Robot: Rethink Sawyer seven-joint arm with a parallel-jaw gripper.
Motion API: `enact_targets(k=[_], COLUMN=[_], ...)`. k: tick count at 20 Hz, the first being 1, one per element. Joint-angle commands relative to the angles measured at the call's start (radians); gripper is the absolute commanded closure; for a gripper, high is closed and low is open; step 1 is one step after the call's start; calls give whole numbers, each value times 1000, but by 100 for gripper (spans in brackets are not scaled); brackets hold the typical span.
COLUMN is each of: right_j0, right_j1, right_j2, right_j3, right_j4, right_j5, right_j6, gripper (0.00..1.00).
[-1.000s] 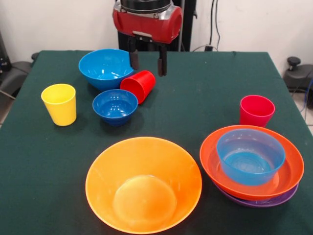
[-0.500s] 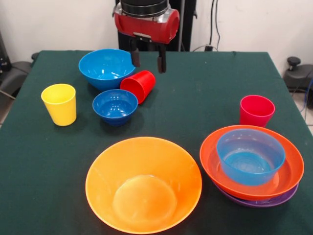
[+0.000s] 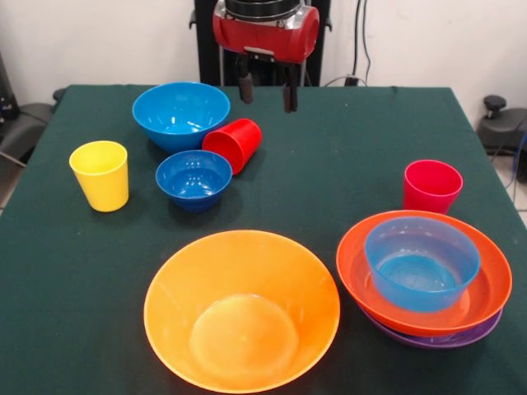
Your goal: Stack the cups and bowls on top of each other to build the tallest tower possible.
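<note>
The red cup (image 3: 234,143) lies tipped, mouth pointing toward 7 o'clock, between two blue bowls; the claw (image 3: 268,90) hangs open, empty.

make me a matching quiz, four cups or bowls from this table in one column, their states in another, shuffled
Things:
1. yellow cup
2. red cup
3. orange bowl
4. red-orange bowl

States:
A. lying on its side
B. holds a blue bowl, sits on a purple one
C. upright, alone near the table's edge
D. empty, largest of all

Pairs: 1-C, 2-A, 3-D, 4-B
</note>
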Motion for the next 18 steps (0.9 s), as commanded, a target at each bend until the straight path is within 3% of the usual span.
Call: enact_targets(k=[1,18], right_j0=[-37,-95], right_j1=[9,42], right_j2=[105,143], right_j3=[116,133], right_j4=[-85,-147], right_j5=[-81,-117], right_j6=[-122,-116], gripper=[0,0])
